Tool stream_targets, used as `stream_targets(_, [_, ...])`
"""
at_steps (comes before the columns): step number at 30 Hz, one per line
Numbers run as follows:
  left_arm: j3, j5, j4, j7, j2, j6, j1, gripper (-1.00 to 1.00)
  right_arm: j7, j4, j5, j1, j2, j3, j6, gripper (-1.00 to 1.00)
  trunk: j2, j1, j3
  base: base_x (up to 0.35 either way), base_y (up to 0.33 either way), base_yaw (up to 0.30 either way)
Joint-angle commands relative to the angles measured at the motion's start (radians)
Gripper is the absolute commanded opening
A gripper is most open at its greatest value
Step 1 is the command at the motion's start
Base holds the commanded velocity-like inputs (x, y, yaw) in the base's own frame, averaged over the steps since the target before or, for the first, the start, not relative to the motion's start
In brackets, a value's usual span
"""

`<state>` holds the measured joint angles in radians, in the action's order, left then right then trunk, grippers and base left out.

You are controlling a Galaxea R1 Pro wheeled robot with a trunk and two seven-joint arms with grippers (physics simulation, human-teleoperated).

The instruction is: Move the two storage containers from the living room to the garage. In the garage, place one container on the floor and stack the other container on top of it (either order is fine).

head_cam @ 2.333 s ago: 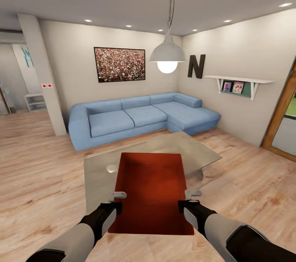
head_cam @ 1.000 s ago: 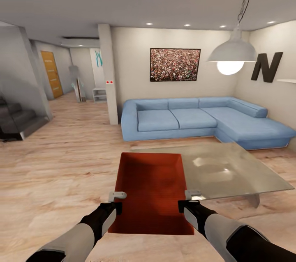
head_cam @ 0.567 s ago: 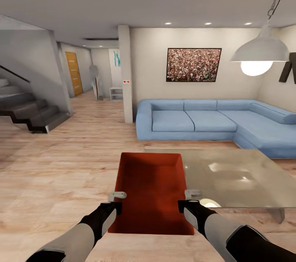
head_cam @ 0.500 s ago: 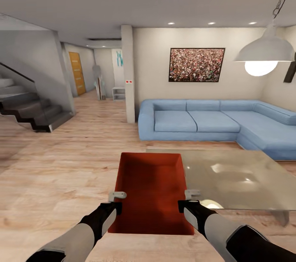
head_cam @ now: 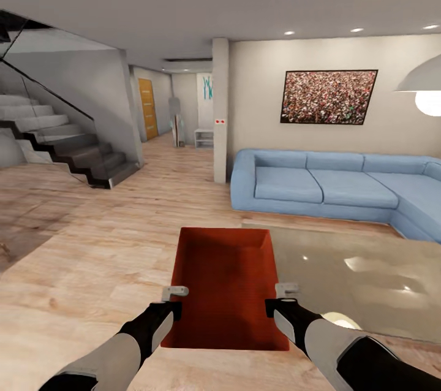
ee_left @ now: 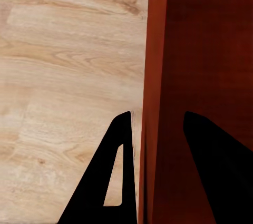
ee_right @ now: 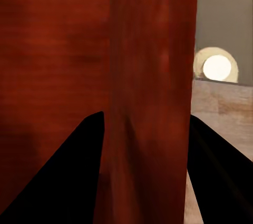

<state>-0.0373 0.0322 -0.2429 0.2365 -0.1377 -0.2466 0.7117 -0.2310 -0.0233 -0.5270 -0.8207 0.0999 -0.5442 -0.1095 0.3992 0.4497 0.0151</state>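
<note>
Left gripper [head_cam: 176,295] at lower centre-left of the head view, pinched on the left long wall of the orange-red rectangular plastic bin [head_cam: 225,280]; right gripper [head_cam: 283,293] at lower centre-right, pinched on the opposite wall; bin held level between the two arms, open top up, interior bare.

Left wrist view: one black finger [ee_left: 113,176] outside the bin wall [ee_left: 154,97], the other inside, the wall clamped between them; light wood plank flooring [ee_left: 68,60] beneath. Right wrist view: the same arrangement, fingers [ee_right: 63,176] either side of the bin wall [ee_right: 150,76]; past the wall, a grey glass table top [ee_right: 224,18] carrying a round bright reflection; this reflection is far plainer here than in the head view.

Surroundings, head view: wood plank floor [head_cam: 92,256] throughout; glass table [head_cam: 361,274] at lower right, just beside the bin; blue sectional sofa [head_cam: 331,186] at centre right; framed speckled picture [head_cam: 329,97] on the wall above it; white pendant lamp [head_cam: 425,87] at the right edge; square pillar [head_cam: 220,109] at centre; dark staircase [head_cam: 67,146] at the left; orange door [head_cam: 147,109] down the corridor behind.
</note>
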Motion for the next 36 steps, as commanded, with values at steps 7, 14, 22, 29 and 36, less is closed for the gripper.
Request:
stream_targets(7, [0.014,-0.006,0.002,0.004,-0.003,-0.008,0.0,-1.0,-0.045,-0.003,0.011,0.0,0.007,-0.086,0.045,-1.0,0.001,0.0,0.0,0.0,0.0,0.3])
stream_targets(14, [0.014,-0.006,0.002,0.004,-0.003,-0.008,0.0,-1.0,-0.045,-0.003,0.011,0.0,0.007,-0.086,0.045,-1.0,0.001,0.0,0.0,0.0,0.0,0.3])
stream_targets(22, [0.013,-0.006,0.001,0.004,-0.003,-0.008,0.0,-1.0,-0.045,-0.003,0.011,0.0,0.007,-0.086,0.045,-1.0,0.001,0.0,0.0,0.0,0.0,0.3])
stream_targets(29, [0.013,-0.006,0.001,0.004,-0.003,-0.008,0.0,-1.0,-0.045,-0.003,0.011,0.0,0.007,-0.086,0.045,-1.0,0.001,0.0,0.0,0.0,0.0,0.3])
stream_targets(36, [0.013,-0.006,0.0,0.004,-0.003,-0.008,0.0,-1.0,-0.045,-0.003,0.011,0.0,0.007,-0.086,0.045,-1.0,0.001,0.0,0.0,0.0,0.0,0.236])
